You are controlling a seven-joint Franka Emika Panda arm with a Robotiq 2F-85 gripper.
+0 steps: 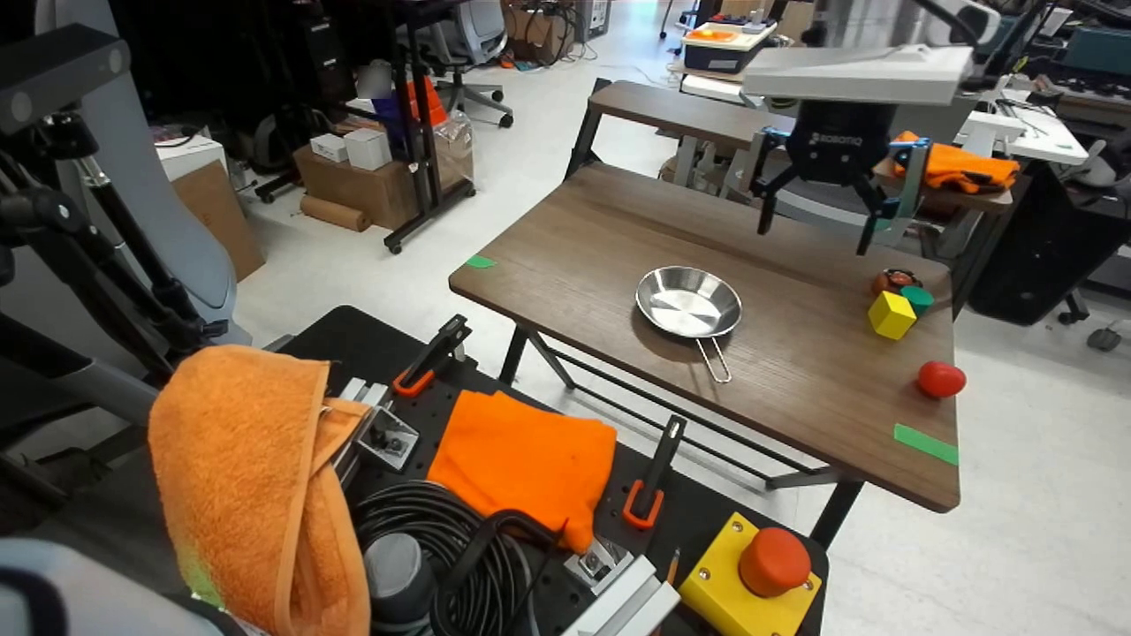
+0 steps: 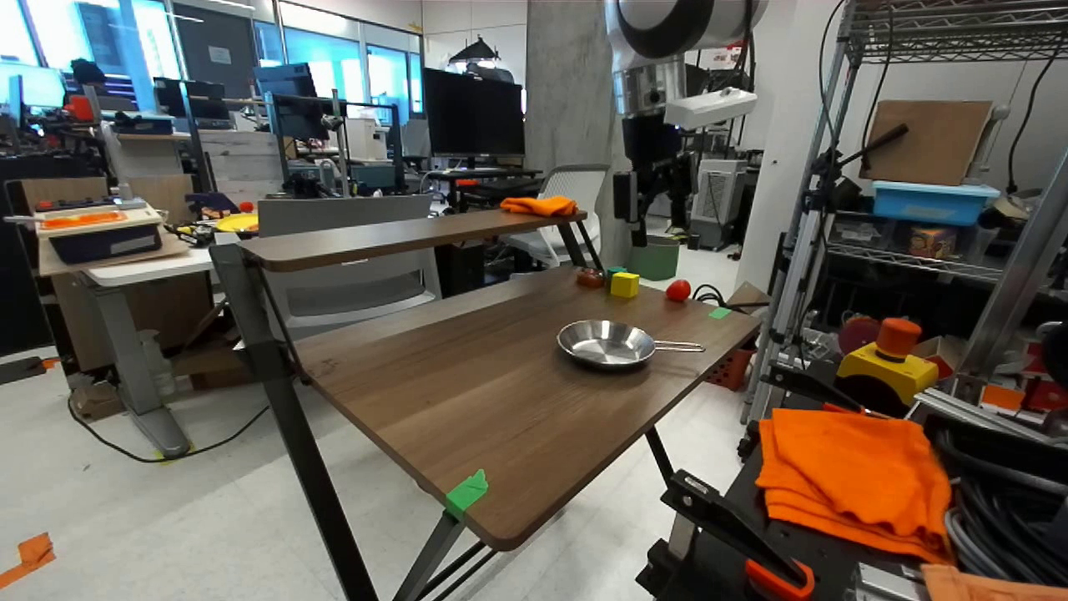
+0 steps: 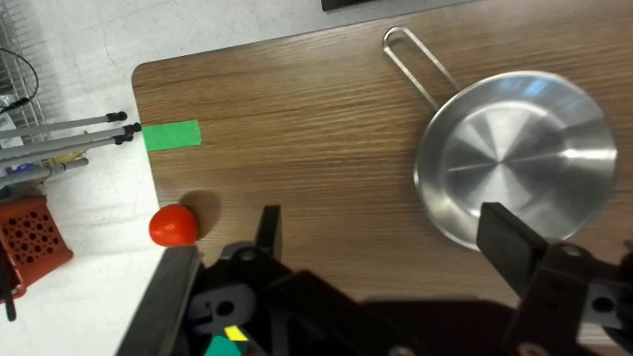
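"Progress?"
"No grasp yet, I judged. My hand (image 1: 815,240) hung wide open, empty; the steel frying pan (image 1: 689,302) sat on the surface (image 1: 565,265), left of the yellow cube (image 1: 891,316) in an exterior view."

Claw (image 1: 815,240) spread wide, pointing down

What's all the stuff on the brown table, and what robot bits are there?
Round metal pan: 1, silver, on the brown wooden table; here
Cube: 1, yellow, near one table end
Flat-topped block: 1, green, beside cube
Small rounded thing: 1, reddish-brown, beside block
Roundish thing: 1, red, near table edge
Tape strips: 2, green, opposite table ends
Crumpled cloth: 1, orange, raised shelf
Robot arm: 1, white and black, above table
Claw: 1, black, open, above table
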